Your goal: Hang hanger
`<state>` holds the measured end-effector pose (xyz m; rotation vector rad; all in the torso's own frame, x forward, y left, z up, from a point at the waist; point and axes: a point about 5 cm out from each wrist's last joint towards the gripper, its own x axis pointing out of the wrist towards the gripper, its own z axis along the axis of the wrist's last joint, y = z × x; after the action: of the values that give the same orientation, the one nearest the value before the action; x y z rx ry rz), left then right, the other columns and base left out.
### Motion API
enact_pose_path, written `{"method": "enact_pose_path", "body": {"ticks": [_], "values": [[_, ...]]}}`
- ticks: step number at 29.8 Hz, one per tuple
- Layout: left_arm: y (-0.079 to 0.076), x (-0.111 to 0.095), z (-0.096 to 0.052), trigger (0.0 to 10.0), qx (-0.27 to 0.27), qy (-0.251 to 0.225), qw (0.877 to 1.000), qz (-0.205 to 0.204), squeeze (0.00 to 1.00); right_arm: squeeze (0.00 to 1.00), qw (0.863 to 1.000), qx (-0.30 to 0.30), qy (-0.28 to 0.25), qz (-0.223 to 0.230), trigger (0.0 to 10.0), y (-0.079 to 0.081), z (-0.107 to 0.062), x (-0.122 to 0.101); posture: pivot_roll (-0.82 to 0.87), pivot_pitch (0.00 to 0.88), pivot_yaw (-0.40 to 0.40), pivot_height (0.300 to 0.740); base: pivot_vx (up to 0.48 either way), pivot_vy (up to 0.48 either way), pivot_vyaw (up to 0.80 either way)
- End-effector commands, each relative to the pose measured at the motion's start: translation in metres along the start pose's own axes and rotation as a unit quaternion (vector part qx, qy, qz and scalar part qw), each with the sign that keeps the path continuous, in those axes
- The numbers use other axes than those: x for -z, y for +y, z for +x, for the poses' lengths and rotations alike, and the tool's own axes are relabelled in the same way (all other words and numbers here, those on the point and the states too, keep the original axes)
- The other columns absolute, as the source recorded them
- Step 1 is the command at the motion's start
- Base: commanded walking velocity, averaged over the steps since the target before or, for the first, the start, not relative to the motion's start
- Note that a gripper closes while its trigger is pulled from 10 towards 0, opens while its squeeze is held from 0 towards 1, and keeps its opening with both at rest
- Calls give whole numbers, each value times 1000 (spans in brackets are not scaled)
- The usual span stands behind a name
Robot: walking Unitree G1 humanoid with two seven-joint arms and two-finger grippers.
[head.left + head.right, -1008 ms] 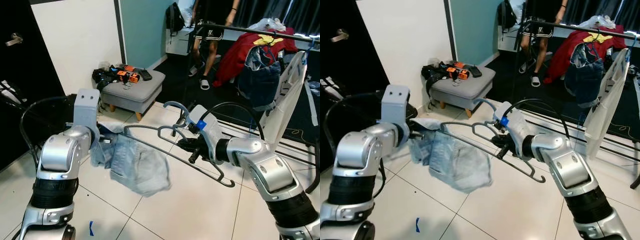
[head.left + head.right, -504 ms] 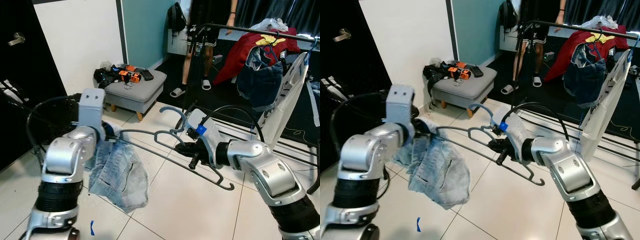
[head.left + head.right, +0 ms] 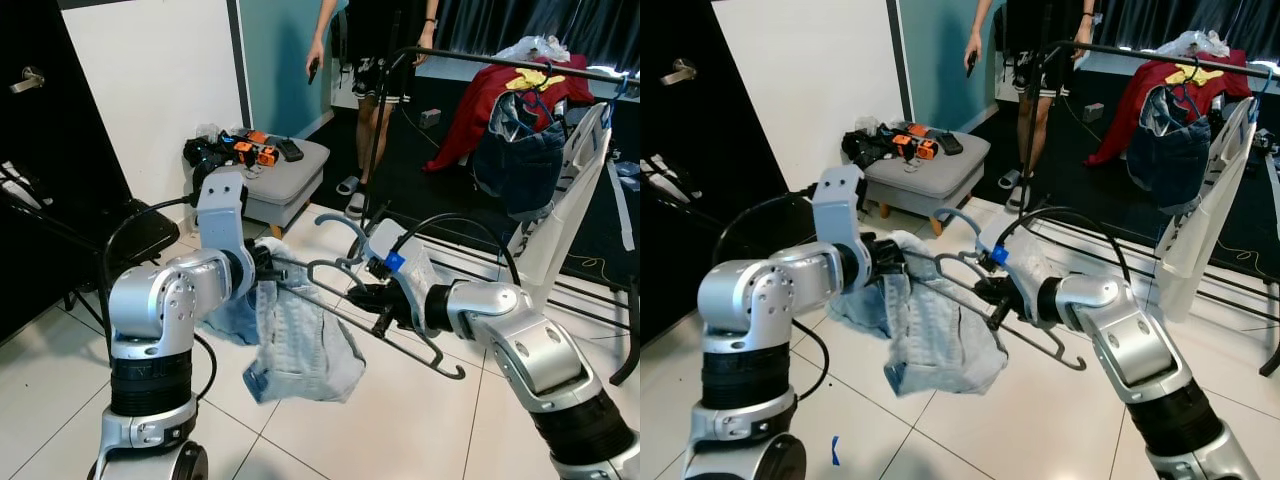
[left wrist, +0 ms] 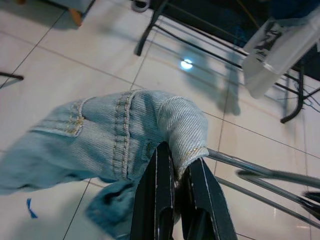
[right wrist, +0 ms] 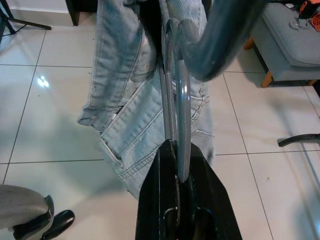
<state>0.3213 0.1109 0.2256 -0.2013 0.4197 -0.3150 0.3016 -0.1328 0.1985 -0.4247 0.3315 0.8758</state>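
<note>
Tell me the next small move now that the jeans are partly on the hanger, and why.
Probably slide the left gripper along the hanger toward the right gripper. The jeans are bunched at the left end, while the right gripper pinches the bars near the hook, so centring them should steady it for the rack.

At your 12 o'clock the way to the clothes rack rail (image 3: pixel 500 62) is partly blocked: a person (image 3: pixel 375 60) stands just behind its near upright (image 3: pixel 375 150). At 1 o'clock the rail is crowded with a red garment (image 3: pixel 480 100), dark jeans (image 3: pixel 515 150) and a white garment (image 3: pixel 570 200). At 11 o'clock a grey ottoman (image 3: pixel 270 185) piled with gear sits against the wall. Open tiled floor (image 3: pixel 400 420) lies below both arms, from 4 to 7 o'clock.
</note>
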Motion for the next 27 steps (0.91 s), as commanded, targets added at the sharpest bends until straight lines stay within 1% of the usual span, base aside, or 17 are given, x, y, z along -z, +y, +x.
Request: {"method": "enact_pose_path", "body": {"ticks": [1,2,3,4,5,6,7,9,10,12,13,14,15,23,24,26,27], "values": [[-24,-5,-6,10000,71,-19,996,46,0,0,1000,0,-25,-14,10000,0,3,-11,-60,0,46,736,0,0,0],[-30,-4,-7,10000,88,-20,993,70,0,0,1000,1,-27,-13,10000,0,4,-11,-60,0,46,736,0,0,0],[-30,-4,-7,10000,88,-20,993,70,0,0,1000,1,-27,-13,10000,0,4,-11,-60,0,46,736,0,0,0],[-37,-3,-10,10000,106,-25,988,109,0,0,999,2,-30,-11,10000,0,5,-12,-61,0,47,736,0,0,0],[-44,-2,-13,10000,128,-40,978,162,118,0,999,7,-36,-7,10000,-1,6,-13,-62,0,47,736,0,0,0],[-48,-1,-16,10000,141,-50,970,193,118,0,999,10,-39,-4,10000,-2,7,-14,-62,0,47,736,0,0,0],[-51,0,-17,10000,150,-54,964,212,118,0,999,12,-42,-2,10000,-2,7,-14,-62,0,47,736,0,0,0],[-51,0,-17,10000,150,-54,964,212,118,0,999,12,-42,-2,10000,-2,7,-14,-62,0,47,736,0,0,0],[-55,-1,-20,10000,165,-75,954,238,733,0,999,14,-44,0,10000,-3,8,-15,-64,0,46,736,0,0,0],[-55,-1,-20,10000,165,-75,954,238,733,0,999,14,-44,0,10000,-3,8,-15,-64,0,46,736,0,0,0],[-60,-1,-24,10000,185,-89,945,254,988,0,999,16,-47,2,10000,-4,8,-15,-65,0,46,736,0,0,0],[-60,-1,-24,10000,185,-89,945,254,988,0,999,16,-47,2,10000,-4,8,-15,-65,0,46,736,0,0,0],[-63,3,-30,10000,207,-92,930,289,1000,0,998,22,-55,5,10000,-6,9,-16,-65,0,46,736,0,0,0],[-51,8,-33,10000,189,-79,917,342,1000,0,997,37,-74,6,10000,-10,8,-20,-64,0,46,736,0,0,0],[-45,5,-37,10000,185,-85,915,348,0,0,995,40,-92,10,10000,-11,8,-24,-64,0,46,736,0,0,0],[-41,3,-40,10000,183,-89,913,353,0,0,993,42,-105,13,10000,-12,7,-26,-64,0,46,736,0,0,0],[-34,-6,-51,10000,197,-105,911,346,0,0,988,36,-145,30,10000,-12,4,-32,-62,0,46,736,0,0,0]]}}
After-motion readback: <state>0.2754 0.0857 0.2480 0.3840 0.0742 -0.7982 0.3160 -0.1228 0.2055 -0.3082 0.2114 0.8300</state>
